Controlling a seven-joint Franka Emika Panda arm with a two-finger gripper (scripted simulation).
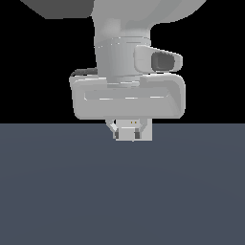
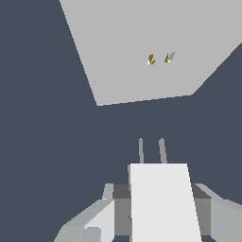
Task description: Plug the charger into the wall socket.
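Note:
The charger [image 2: 163, 203] is an off-white block held between my fingers [image 2: 118, 205], its two thin prongs [image 2: 151, 151] pointing toward the wall socket [image 2: 137, 47]. The socket is a flat light-grey panel with two small orange-brown holes [image 2: 159, 58]. A stretch of dark floor separates the prong tips from the panel, so they are apart. In the exterior view my gripper [image 1: 127, 135] hangs low over the floor, shut on the charger [image 1: 127, 132]. The socket [image 1: 147, 129] shows only in part behind it.
A flat dark blue-grey floor [image 1: 119, 191] runs all around. The large white hand body [image 1: 128, 98] hides much of the socket in the exterior view. Nothing else stands nearby.

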